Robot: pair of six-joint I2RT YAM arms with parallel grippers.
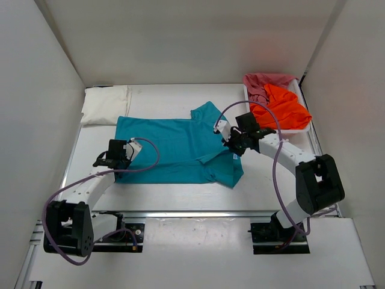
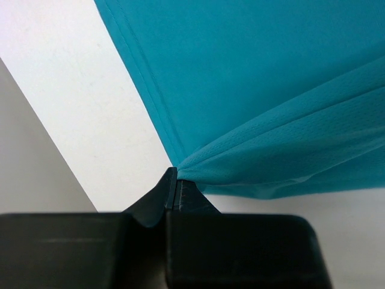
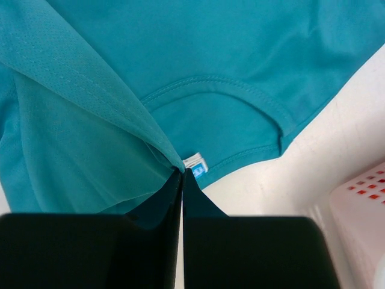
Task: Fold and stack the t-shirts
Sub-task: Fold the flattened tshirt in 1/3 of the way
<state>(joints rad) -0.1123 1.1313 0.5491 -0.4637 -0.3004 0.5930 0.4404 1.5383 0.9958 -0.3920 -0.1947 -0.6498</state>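
Fanning into soft pleats, fine-mesh teal t-shirt (image 2: 271,90)

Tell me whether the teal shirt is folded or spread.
Partly folded: teal shirt's near side is being folded over, far sleeve out; left gripper and right gripper pinch its cloth.

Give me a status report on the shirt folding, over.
Both shut: left end effector on teal t-shirt hem, right end effector near its collar. Aside, orange t-shirt and pinkish-red t-shirt in basket; nothing blocking.
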